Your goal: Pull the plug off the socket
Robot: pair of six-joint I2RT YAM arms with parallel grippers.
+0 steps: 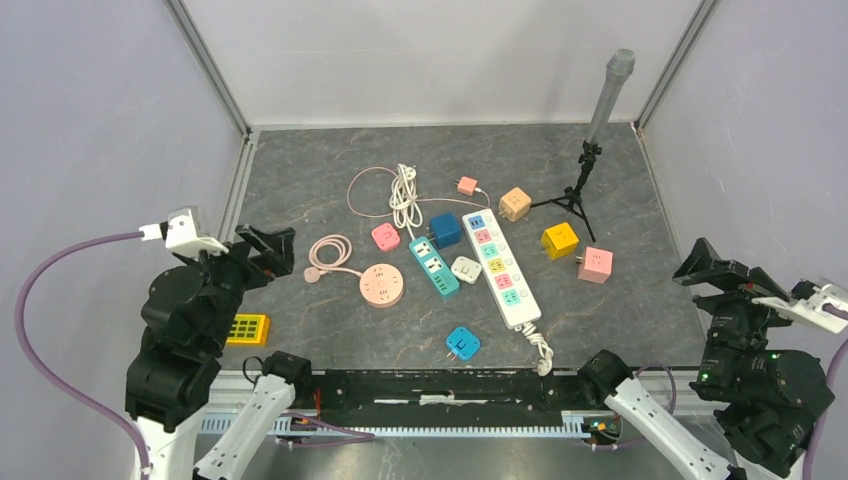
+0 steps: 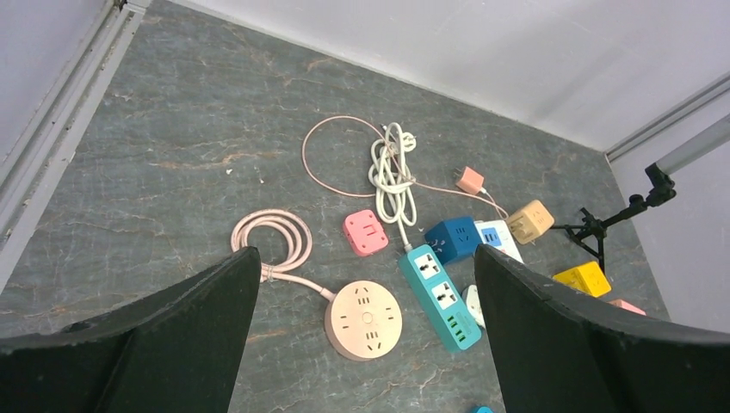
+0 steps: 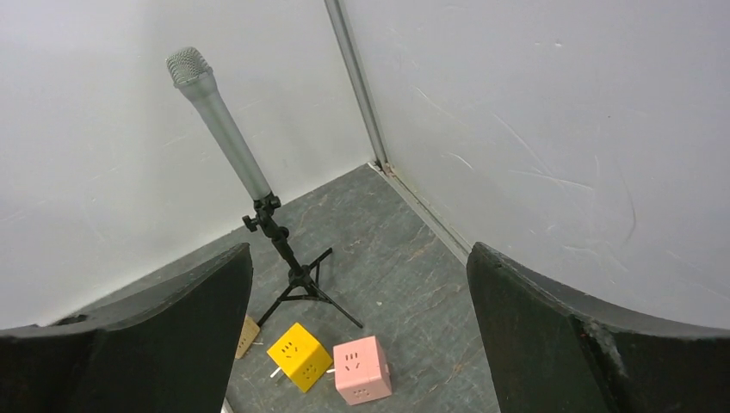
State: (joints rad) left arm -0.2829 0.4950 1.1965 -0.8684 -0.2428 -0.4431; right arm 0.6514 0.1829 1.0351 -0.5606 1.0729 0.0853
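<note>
Several sockets and adapters lie mid-table. A teal power strip [image 1: 433, 265] [image 2: 439, 295] has a navy cube adapter [image 1: 444, 230] [image 2: 452, 238] touching its far end. A long white power strip [image 1: 500, 265] lies to its right, with a small white adapter [image 1: 466, 269] between the two strips. A round pink socket [image 1: 382, 284] [image 2: 363, 319] lies to the left. I cannot tell which plug sits in a socket. My left gripper [image 1: 268, 250] [image 2: 363, 254] is open, high at the left. My right gripper [image 1: 715, 270] [image 3: 358, 249] is open, high at the right.
A pink adapter [image 1: 385, 236], a blue adapter [image 1: 462, 343], a beige cube [image 1: 514, 203], a yellow cube [image 1: 560, 240] [image 3: 299, 355] and a pink cube [image 1: 595, 265] [image 3: 361, 370] lie around. A microphone on a tripod [image 1: 590, 150] stands back right. A yellow block [image 1: 247, 328] lies near left.
</note>
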